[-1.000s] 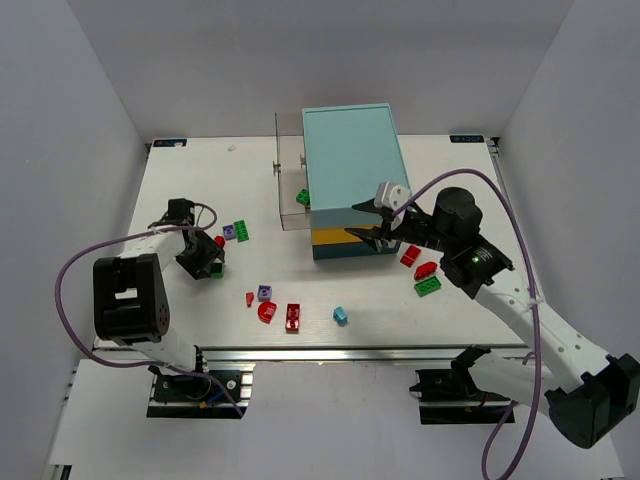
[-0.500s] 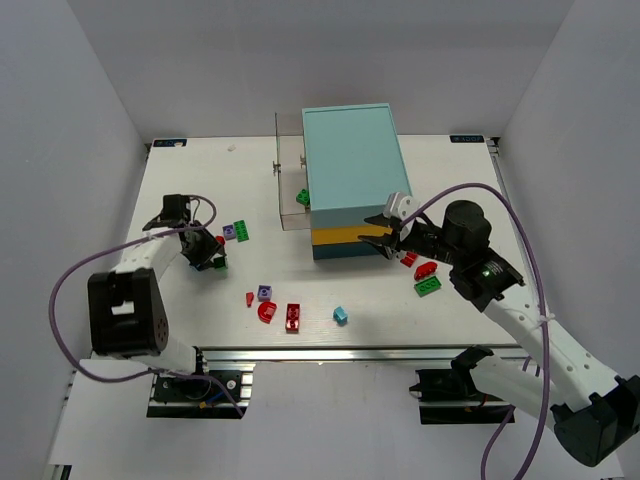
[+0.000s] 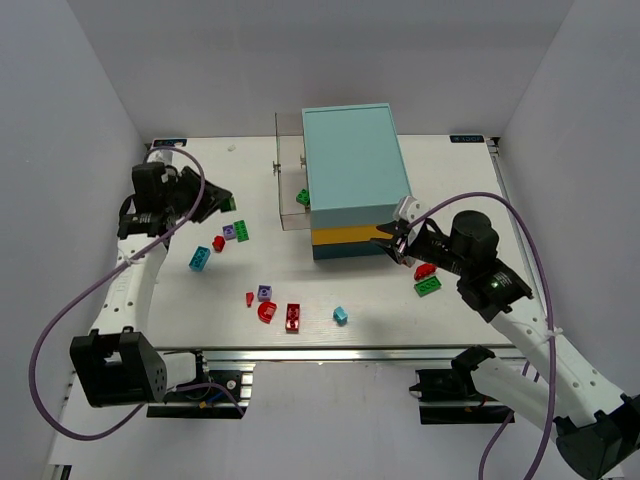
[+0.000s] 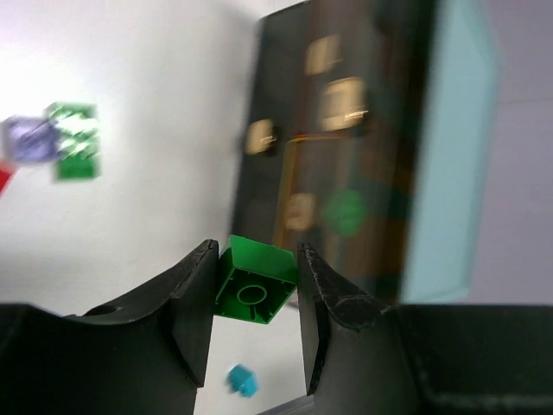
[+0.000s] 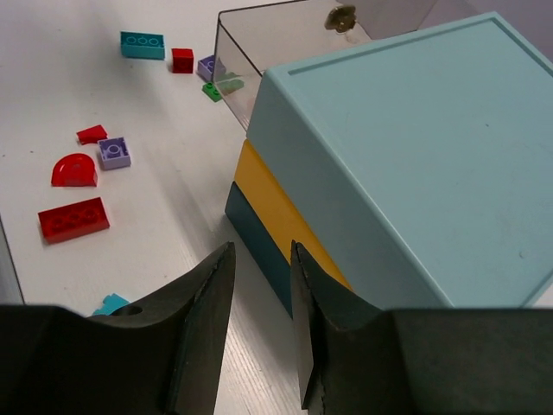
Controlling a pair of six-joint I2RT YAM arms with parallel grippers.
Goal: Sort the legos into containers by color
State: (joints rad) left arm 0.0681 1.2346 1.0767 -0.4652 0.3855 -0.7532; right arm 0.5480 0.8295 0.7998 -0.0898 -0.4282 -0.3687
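My left gripper [image 3: 218, 200] is shut on a small green lego [image 4: 257, 290] and holds it above the table, left of the open clear drawer [image 3: 290, 190]. That drawer holds one green lego [image 3: 302, 197] and belongs to the teal, yellow and dark teal cabinet [image 3: 350, 165]. My right gripper [image 3: 392, 244] is open and empty at the cabinet's front right corner [image 5: 259, 203]. Loose legos lie on the table: light blue [image 3: 199, 258], red [image 3: 218, 243], purple [image 3: 229, 231], green [image 3: 241, 231], purple [image 3: 264, 293], a red arch [image 3: 267, 312], red [image 3: 293, 316], light blue [image 3: 340, 315].
A red lego [image 3: 425, 270] and a green lego [image 3: 428, 287] lie right of the cabinet's front, close under my right arm. A small red piece [image 3: 250, 298] lies by the purple one. White walls enclose the table on three sides.
My left gripper has risen from the table with the green lego and moved back; a light blue lego now shows where it was. My right gripper has shifted slightly right and nearer.
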